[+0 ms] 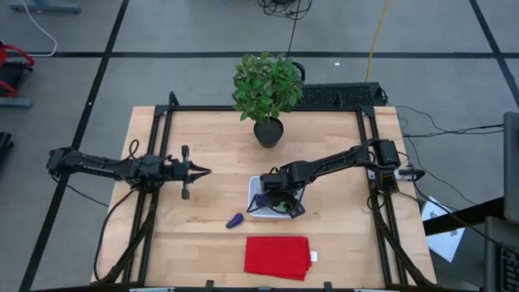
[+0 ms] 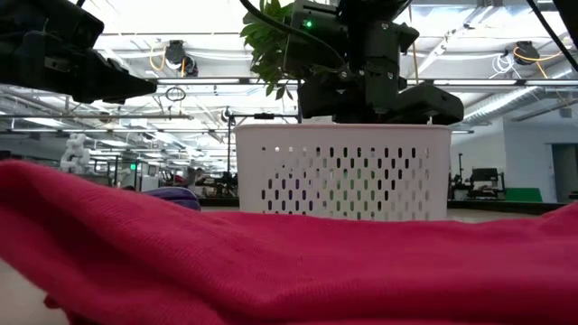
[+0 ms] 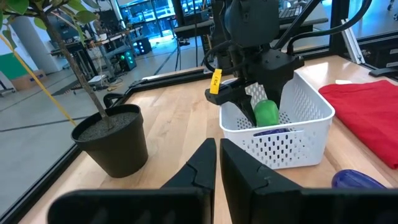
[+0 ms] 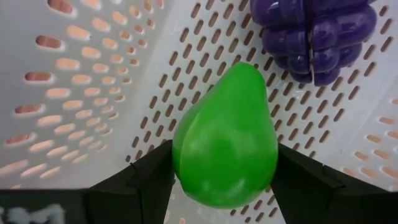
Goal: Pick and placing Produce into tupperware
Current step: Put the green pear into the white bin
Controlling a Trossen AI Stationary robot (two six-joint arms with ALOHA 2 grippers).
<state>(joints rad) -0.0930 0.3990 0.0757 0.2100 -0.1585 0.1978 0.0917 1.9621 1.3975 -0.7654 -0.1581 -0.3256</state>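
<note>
The white perforated tupperware [image 1: 253,191] stands mid-table, below the potted plant. My right gripper [image 1: 276,199] reaches down into it and is shut on the green pear-shaped produce [image 4: 227,143]. A dark purple grape-like piece [image 4: 317,37] lies on the tupperware's mesh bottom beside it. An elongated purple piece [image 1: 235,220] lies on the table just left of the tupperware. My left gripper [image 1: 204,171] hovers shut and holds nothing, left of the tupperware. My right gripper pinches the green produce at its wide lower body [image 4: 186,155], one finger [image 4: 146,177] on each flank. It comes from above, pointing down into the tupperware. The green piece [image 3: 266,114] sits inside the walls; whether it touches the bottom I cannot tell.
A potted leafy plant [image 1: 268,89] stands at the far side of the table, close behind the tupperware. A flat red cloth [image 1: 277,257] lies near the table's near edge. Bare wood lies between my left gripper and the tupperware.
</note>
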